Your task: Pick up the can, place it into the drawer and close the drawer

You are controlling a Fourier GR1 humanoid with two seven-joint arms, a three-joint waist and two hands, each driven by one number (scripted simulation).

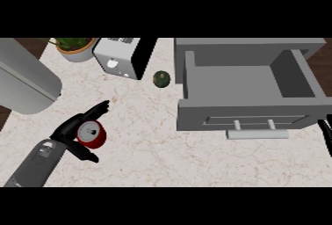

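A red can (92, 134) with a silver top lies against my left hand (70, 128) on the marble counter at the left. The fingers reach up past it and the thumb curls under it, but the hand is still open around the can. The grey drawer (241, 118) stands pulled open at the right, its inside empty, with a pale bar handle (257, 134) on its front. The can is well to the left of the drawer. Only a thin black sliver of my right hand (326, 136) shows at the right edge, beside the drawer's front.
A dark green avocado (160, 78) lies just left of the drawer. A toaster (120, 57) and a potted plant (74, 47) stand at the back left. A large grey rounded body (23, 83) fills the far left.
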